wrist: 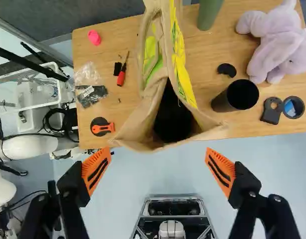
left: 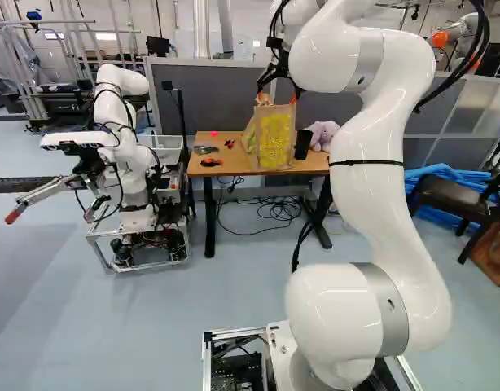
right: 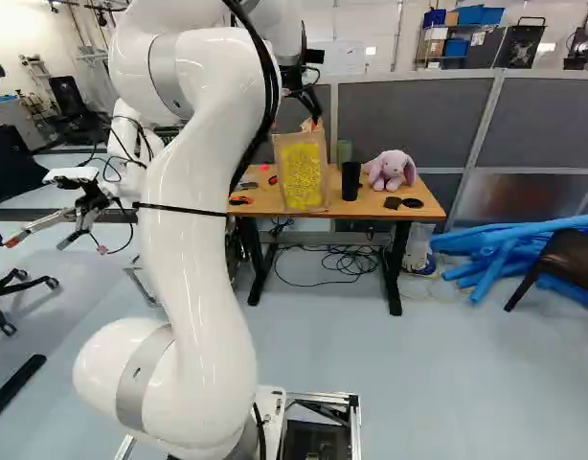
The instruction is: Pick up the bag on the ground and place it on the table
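My gripper [left: 276, 96] is over the front part of the wooden table [left: 311, 165], at the top of the paper bag [left: 274, 140] in the left base view. The brown bag with a yellow print stands upright on the table near its front edge. In the wrist view the gripper [wrist: 158, 163] is wide open, its orange pads far apart with nothing between them. The bag [wrist: 179, 57] is just ahead of the fingers, its dark mouth open toward the camera; neither finger grips it. Its base is hidden in the wrist view.
Beside the bag are a black cup [wrist: 236, 96], a green cylinder [wrist: 209, 12] and a purple plush rabbit [right: 391, 170]. Small tools, including an orange one [wrist: 102, 127], lie on its other side. Another robot [left: 124, 155] stands left of the table. Cables [right: 350, 261] lie beneath it.
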Tool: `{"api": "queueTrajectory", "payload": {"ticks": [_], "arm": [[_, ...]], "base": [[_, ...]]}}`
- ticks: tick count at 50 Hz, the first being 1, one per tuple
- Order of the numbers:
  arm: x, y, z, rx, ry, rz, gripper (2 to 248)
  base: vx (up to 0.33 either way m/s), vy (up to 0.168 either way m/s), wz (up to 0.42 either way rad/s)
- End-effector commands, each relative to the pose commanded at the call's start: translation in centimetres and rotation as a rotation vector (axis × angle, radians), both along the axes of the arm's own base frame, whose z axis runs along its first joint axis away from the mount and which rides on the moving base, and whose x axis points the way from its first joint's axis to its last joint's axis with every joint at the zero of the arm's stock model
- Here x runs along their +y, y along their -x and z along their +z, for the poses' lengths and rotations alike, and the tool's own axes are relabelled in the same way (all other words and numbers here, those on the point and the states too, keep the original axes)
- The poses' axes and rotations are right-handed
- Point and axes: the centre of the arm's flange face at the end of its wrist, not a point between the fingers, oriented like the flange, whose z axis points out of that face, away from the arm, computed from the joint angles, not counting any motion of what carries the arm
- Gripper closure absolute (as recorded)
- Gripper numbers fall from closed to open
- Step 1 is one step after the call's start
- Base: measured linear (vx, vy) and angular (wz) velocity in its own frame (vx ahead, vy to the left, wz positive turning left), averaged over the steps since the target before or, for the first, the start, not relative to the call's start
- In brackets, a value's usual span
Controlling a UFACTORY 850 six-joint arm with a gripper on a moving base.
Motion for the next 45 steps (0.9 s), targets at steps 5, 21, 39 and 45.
{"api": "queueTrajectory", "payload": {"ticks": [5,21,39,45], "arm": [[0.00,0.00,0.00,0.000,0.000,0.000,3],[0.00,0.00,0.00,0.000,0.000,0.000,3],[0.00,0.00,0.00,0.000,0.000,0.000,3],[0.00,0.00,0.00,0.000,0.000,0.000,3]], "base": [[-0.102,0.000,0.010],[-0.103,0.000,0.008],[-0.109,-0.002,0.010],[-0.105,0.001,0.011]]}}
